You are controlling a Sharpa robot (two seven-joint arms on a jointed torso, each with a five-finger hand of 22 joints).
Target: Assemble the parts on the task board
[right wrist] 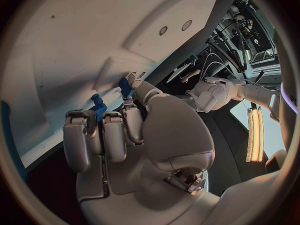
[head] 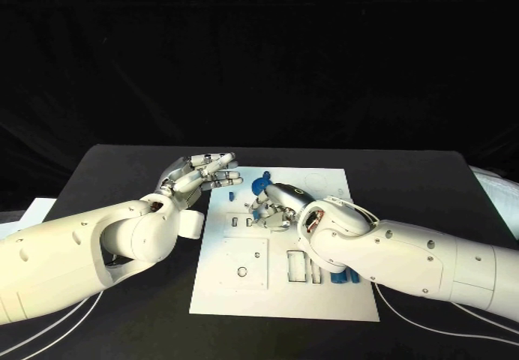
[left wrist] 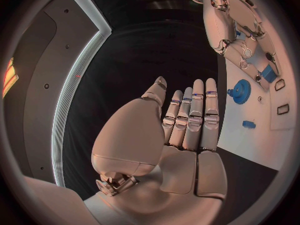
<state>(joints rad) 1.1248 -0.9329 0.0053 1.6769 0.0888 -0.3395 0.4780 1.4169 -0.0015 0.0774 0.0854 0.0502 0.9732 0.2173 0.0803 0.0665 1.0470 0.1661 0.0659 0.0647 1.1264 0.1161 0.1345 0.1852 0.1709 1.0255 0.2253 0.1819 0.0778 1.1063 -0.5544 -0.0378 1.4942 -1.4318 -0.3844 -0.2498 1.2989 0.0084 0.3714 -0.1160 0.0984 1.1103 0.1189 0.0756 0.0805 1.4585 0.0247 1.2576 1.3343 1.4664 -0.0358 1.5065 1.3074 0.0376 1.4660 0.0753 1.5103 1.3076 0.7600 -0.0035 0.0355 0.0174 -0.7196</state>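
R robot hand [head: 277,204] pinching 1 blue part [right wrist: 97,106] | L robot hand [head: 201,174] spread, empty | 1 task board [head: 325,300]

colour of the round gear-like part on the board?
Blue; the gear-like part lies on the white task board, clearest in the left wrist view.

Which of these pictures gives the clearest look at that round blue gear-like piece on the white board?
The left wrist view: the blue gear lies unobstructed on the task board. In the head view the right hand partly hides it. The right wrist view does not let me pick it out.
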